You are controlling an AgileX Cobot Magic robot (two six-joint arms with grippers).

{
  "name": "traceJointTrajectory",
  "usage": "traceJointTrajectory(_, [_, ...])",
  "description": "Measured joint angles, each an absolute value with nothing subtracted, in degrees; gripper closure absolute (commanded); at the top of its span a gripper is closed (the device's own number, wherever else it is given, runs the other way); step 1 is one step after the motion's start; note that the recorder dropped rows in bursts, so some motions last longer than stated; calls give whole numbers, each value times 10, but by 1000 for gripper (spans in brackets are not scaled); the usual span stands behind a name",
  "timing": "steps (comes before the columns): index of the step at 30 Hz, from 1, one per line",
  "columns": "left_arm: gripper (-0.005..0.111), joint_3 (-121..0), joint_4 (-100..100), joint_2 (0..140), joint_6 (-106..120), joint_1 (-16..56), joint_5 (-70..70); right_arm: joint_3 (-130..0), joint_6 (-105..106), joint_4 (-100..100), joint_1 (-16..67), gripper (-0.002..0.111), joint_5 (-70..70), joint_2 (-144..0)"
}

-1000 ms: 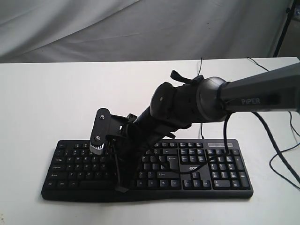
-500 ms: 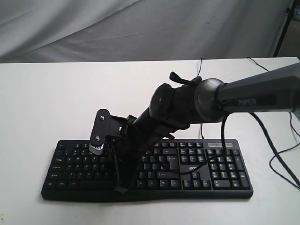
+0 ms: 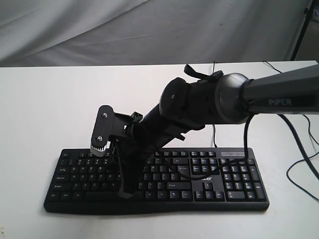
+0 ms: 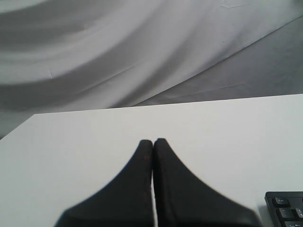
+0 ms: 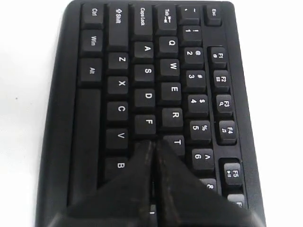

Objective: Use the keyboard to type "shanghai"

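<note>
Right gripper [image 5: 152, 144] above keyboard [image 3: 209, 175], left part

right arm [image 3: 199, 102]: stretched leftward, wrist angled down | right gripper [image 5: 152, 145]: fingers pressed together | left gripper [image 4: 153, 142]: fingers pressed together

One keyboard [image 3: 234, 179] lies along the near edge of the one white table [image 3: 50, 99]. One arm [image 3: 279, 94] shows in the exterior view. The left gripper [image 4: 152, 140] and the right gripper [image 5: 152, 142] make two, one in each wrist view. One grey cloth [image 3: 99, 30] hangs behind the far edge.
</note>
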State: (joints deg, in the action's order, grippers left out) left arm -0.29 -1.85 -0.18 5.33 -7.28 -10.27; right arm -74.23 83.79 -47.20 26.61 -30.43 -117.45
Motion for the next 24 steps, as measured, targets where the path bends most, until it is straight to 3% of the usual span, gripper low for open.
traceJointTrajectory(24, [106, -3, -18, -2, 53, -73, -103, -742, 830, -493, 286, 108, -279, -1175])
